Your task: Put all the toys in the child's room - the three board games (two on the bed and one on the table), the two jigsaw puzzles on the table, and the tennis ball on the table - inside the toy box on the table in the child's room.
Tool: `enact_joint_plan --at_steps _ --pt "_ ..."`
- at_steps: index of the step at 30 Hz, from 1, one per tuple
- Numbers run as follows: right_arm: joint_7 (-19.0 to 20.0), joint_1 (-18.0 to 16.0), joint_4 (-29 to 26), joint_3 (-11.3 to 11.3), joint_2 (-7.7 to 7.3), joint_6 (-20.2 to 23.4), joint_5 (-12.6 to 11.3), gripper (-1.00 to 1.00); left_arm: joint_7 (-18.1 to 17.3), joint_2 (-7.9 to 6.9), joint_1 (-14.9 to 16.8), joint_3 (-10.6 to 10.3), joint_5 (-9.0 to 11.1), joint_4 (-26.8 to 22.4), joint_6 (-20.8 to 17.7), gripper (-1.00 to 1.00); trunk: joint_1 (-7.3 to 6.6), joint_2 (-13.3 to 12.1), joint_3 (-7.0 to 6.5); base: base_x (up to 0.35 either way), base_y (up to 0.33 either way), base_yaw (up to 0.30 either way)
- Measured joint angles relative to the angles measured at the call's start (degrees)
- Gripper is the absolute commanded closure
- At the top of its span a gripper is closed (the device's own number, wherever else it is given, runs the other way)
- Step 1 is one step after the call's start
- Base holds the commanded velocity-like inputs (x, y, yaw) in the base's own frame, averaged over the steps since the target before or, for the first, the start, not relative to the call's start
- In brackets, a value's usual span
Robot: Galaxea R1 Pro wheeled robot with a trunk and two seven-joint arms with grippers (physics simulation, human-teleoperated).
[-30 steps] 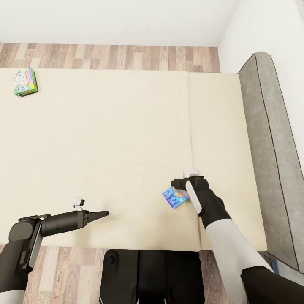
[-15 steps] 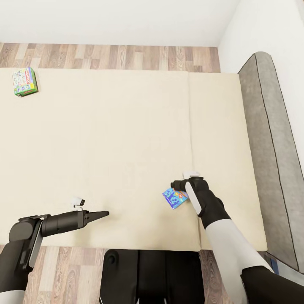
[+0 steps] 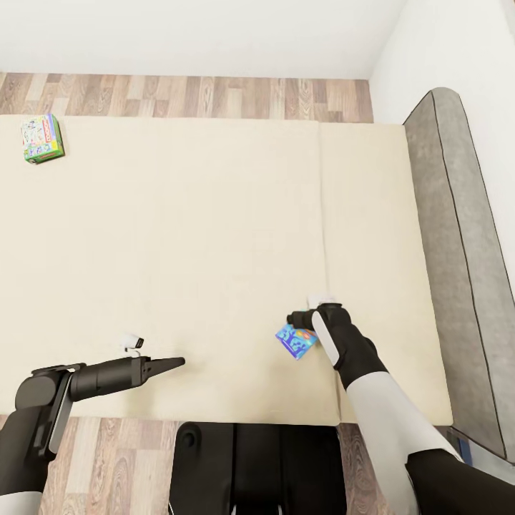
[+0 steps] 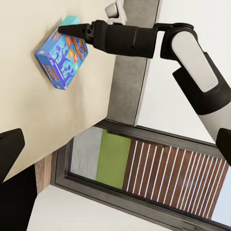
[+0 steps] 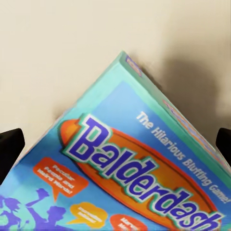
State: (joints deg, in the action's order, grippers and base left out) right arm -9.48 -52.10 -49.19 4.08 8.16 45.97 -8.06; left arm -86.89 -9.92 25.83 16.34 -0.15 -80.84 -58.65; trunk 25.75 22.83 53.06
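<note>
Blue is the colour of the small board game [image 3: 295, 340] by your right end effector [image 3: 299, 320], and it has moved a little. A second ago it lay flat just beside the wrist; now it sits a touch lower on the bed [image 3: 214, 236] and looks tipped, with one corner up. Your right arm has slid a bit toward the near edge of the mattress too.

From the left wrist view you see the right end effector [image 4: 65, 29] with its dark fingers spread wide apart, looking like one point from the side. That point touches the top corner of the blue box [image 4: 61, 59]. It holds nothing between the fingers. In the right wrist view the box [image 5: 120, 178] is very close, and you can read "Balderdash" on its lid, with the beige mattress [image 5: 62, 53] behind it.

Your left end effector [image 3: 174, 363] has not moved. It hangs over the near part of the bed, well apart from the blue box, and its fingers are wide open with nothing in them.

The green-edged board game [image 3: 41, 138] lies in the far left corner of the bed, in the same place as before.
</note>
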Motion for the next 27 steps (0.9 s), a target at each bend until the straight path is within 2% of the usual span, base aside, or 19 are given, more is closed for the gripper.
enact_joint_plan --at_steps 7,15,27 --pt "0.62 0.00 0.88 0.02 0.44 1.18 -0.07 -1.00 0.00 0.00 0.00 0.00 0.00 0.00 0.01 -1.00 0.00 0.00 0.00 0.000 0.000 0.000" --pt "3.62 -0.10 0.91 0.01 0.54 4.15 -0.21 -1.00 0.00 0.00 0.00 0.00 0.00 0.00 0.01 -1.00 0.00 0.00 0.00 0.000 0.000 0.000" --pt "3.58 -1.08 1.03 0.02 0.37 5.91 0.24 -1.00 0.00 0.04 0.00 0.00 0.00 0.00 0.01 -1.00 0.00 0.00 0.00 0.000 0.000 0.000"
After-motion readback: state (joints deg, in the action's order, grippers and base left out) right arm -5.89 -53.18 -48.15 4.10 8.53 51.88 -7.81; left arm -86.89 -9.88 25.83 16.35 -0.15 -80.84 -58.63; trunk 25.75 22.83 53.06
